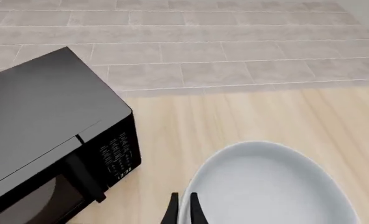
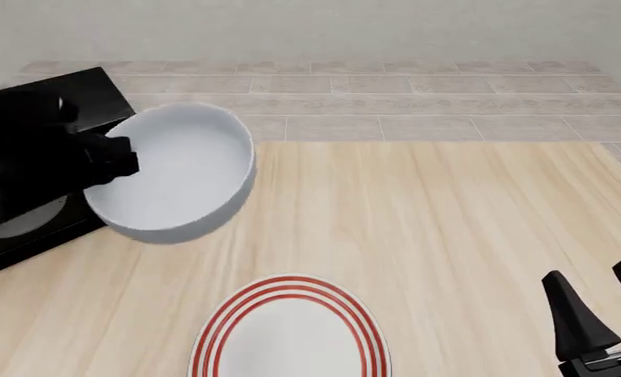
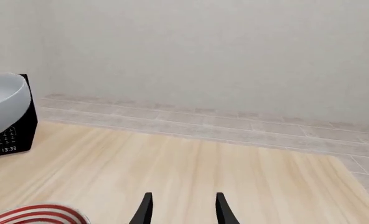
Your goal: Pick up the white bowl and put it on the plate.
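The wooden table (image 2: 447,236) was the biggest thing, and it spread out under both my arms. On its far left stood a black microwave (image 2: 27,204), dark and boxy.

Next came the white bowl (image 2: 174,173). It was up off the table, tipped so I could see inside it, in front of the microwave. My left gripper (image 1: 183,210) had it. In my left wrist view the two thin fingers sat close together on the bowl's rim, one on each side of the edge, so I was pinching the rim.

The plate (image 2: 289,334) with the red rings lay flat on the near side of the table, about in the middle. It was nearer to me than the bowl, and a bit to the right of it. The two were apart, not touching. So I judged the bowl had to come toward me and to the right, then down.

My right gripper (image 2: 595,302) was at the near right, fingers spread and holding nothing. It was well away from the bowl.
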Robot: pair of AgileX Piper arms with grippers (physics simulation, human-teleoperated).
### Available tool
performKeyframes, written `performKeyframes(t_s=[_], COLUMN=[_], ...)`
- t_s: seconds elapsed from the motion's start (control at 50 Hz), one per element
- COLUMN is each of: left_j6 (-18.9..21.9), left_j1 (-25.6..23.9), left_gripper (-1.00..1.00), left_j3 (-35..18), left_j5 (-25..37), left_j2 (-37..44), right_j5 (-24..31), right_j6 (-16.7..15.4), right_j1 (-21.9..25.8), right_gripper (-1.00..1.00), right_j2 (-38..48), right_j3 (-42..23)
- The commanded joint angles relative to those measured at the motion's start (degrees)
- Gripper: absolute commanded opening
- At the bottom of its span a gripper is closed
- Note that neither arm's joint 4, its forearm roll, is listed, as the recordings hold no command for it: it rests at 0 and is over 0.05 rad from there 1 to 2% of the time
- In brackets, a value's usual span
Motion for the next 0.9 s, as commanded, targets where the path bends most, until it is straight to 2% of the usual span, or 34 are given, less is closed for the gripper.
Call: performKeyframes(t_s=[0.02,0.14,0.28,0.5,0.56,0.64,0.9], left_j6=[2.82,2.61,2.99,2.48,2.54,1.1,1.29], left_j1=[-6.78,-9.2,-11.87,-17.32,-17.31,-19.78,-23.91], left_gripper=[-1.0,-1.0,-1.0,-1.0,-1.0,-1.0,-1.0], left_j3=[6.01,7.56,10.57,11.62,12.06,12.56,15.55], left_j5=[-3.88,-5.04,-9.41,-13.3,-13.78,-14.15,-17.17], left_j2=[0.95,1.18,4.48,9.55,9.49,9.72,11.17], right_j5=[-0.39,-0.48,-0.52,-0.32,-0.02,-0.03,0.52], right_j6=[-0.01,-0.06,-0.09,-0.3,-0.36,-0.57,-1.11], right_j1=[-0.11,-0.33,-0.21,-0.17,-0.22,-0.01,0.29], right_gripper=[1.0,1.0,1.0,1.0,1.0,1.0,1.0], right_j2=[-0.01,-0.01,-0.01,-0.01,-0.01,0.0,-0.01], right_j3=[0.16,-0.1,-0.33,-0.67,-1.02,-1.15,-2.18])
